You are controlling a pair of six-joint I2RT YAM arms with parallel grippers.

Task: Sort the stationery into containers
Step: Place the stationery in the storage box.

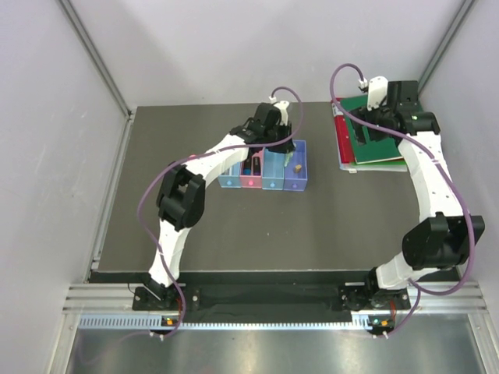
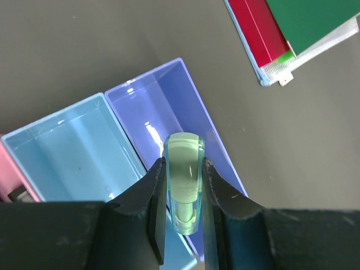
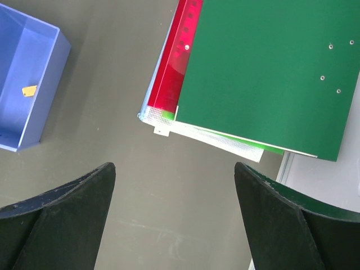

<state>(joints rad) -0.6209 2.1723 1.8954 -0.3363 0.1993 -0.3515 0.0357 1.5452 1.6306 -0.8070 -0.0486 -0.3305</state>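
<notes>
**Left gripper** (image 2: 183, 185): closed on a pale green marker (image 2: 184, 160) of translucent plastic, with one black finger (image 2: 156, 191) pressed against each side of the barrel. The marker's rounded end projects just beyond the fingertips, and the rest of the barrel runs back between the jaws.

Directly ahead of and below the fingertips lies the violet-blue translucent rectangular bin (image 2: 188, 93). It is the end unit of a joined row of four small plastic bins (image 1: 265, 185). The marker's tip is seen against this bin's interior; whether it touches the bin cannot be told.

Just left of the fingers is the adjoining light blue bin (image 2: 73, 140). Beyond it, at the far left edge of the wrist view, is a corner of the pink bin (image 2: 14, 169). In the top view the pink bin holds two dark upright items (image 1: 255, 166), too small to identify.

**Right gripper** (image 3: 174, 169): jaws spread wide with nothing between them. Only the bare dark grey tabletop (image 3: 112, 140) shows in the gap.

Ahead of the fingertips, and apart from them, is the near corner of a stack:
- a large green binder (image 3: 270, 67) on top;
- a red folder (image 3: 174, 62) showing along the binder's left edge;
- a strip of white mesh pouch (image 3: 219, 140) showing along the binder's near edge.

Well off to the gripper's left, at the edge of its view, is the violet-blue bin. A tiny tan nub (image 3: 29, 90) lies on the bin's floor.
</notes>
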